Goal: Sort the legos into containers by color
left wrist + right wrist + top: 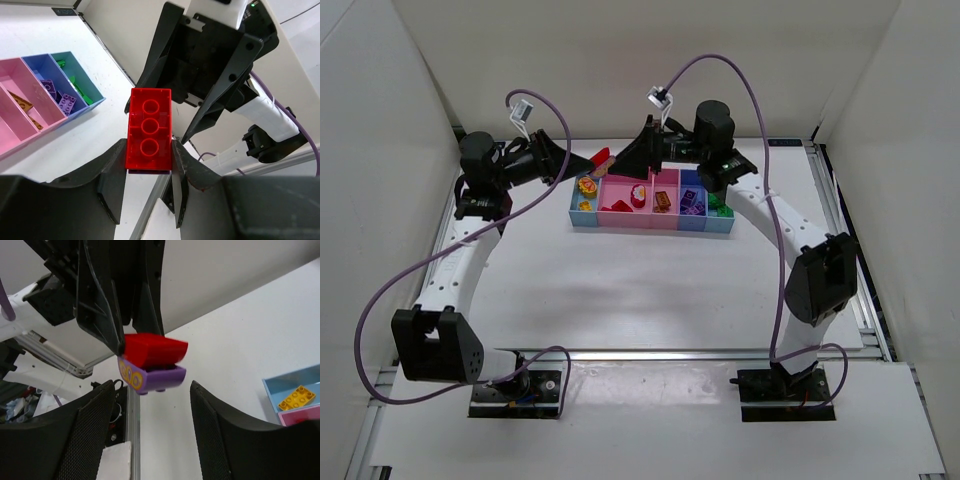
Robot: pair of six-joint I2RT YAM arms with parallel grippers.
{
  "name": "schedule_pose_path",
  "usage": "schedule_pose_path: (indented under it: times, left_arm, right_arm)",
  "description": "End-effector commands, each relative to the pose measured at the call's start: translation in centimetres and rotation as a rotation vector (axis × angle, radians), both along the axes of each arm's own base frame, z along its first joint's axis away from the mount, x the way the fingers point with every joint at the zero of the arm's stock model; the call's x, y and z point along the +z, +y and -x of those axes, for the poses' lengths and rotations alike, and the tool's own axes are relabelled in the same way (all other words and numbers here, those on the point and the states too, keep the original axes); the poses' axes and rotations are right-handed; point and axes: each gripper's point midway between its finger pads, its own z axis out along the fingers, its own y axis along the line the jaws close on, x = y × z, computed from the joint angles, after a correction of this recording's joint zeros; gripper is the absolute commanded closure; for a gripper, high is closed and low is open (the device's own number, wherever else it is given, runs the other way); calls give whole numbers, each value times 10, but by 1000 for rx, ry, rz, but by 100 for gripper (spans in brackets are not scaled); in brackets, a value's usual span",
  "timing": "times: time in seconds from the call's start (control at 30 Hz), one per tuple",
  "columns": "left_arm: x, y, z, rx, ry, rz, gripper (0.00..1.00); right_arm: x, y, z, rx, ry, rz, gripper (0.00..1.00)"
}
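White walls (pixel 620 70) enclose our white surface (pixel 650 295), bins (pixel 620 222) at 12 o'clock. Our left end effector (pixel 148 159) grips a red brick (pixel 149 125); the right end effector (pixel 151 390) stands wide.

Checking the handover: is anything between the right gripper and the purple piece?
Nothing visible. The purple piece, under the red brick in the left gripper, hangs in clear air before the right gripper's jaws.

White shells and black joint housings on my left arm (pixel 455 275) and right arm (pixel 775 225); I see a purple cable (pixel 720 57) looping along each, and black base plates (pixel 515 395).
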Motion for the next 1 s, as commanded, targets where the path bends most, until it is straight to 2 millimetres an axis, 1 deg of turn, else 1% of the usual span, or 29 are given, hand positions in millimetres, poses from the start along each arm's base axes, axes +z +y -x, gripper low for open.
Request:
schedule_pose_path:
  times: [0.0, 0.2, 0.4, 0.5, 0.53, 0.63, 0.67, 0.73, 0.77, 0.87, 0.97]
  left_arm:
    - [27, 0, 18, -21, -99, 1, 90]
    - [23, 0, 15, -14, -94, -1, 90]
    - [24, 0, 14, -15, -95, 3, 90]
    - [25, 0, 14, -16, -95, 4, 90]
    - [24, 0, 14, -16, -93, 4, 90]
    - [22, 0, 14, -12, -90, 3, 90]
    - [21, 0, 12, -5, -87, 4, 90]
    - [21, 1, 12, -2, -85, 5, 90]
    - [20, 1, 10, 4, -85, 4, 90]
    - [19, 1, 8, 14, -80, 5, 90]
    - [19, 1, 7, 17, -80, 5, 90]
  right_arm:
    - [35, 10, 3, 3, -69, -79, 35]
    - [42, 17, 12, 44, -78, -90, 36]
    - [34, 24, 23, 84, -66, -84, 44]
    - [33, 25, 25, 95, -71, -84, 49]
    - [33, 26, 26, 101, -71, -84, 53]
    - [35, 27, 29, 119, -84, -89, 61]
    - [36, 28, 31, 131, -92, -91, 69]
    - [38, 29, 35, 148, -102, -95, 78]
    - [40, 29, 37, 154, -105, -96, 88]
    - [40, 30, 43, 171, -108, -98, 96]
    - [38, 31, 51, 196, -116, -93, 99]
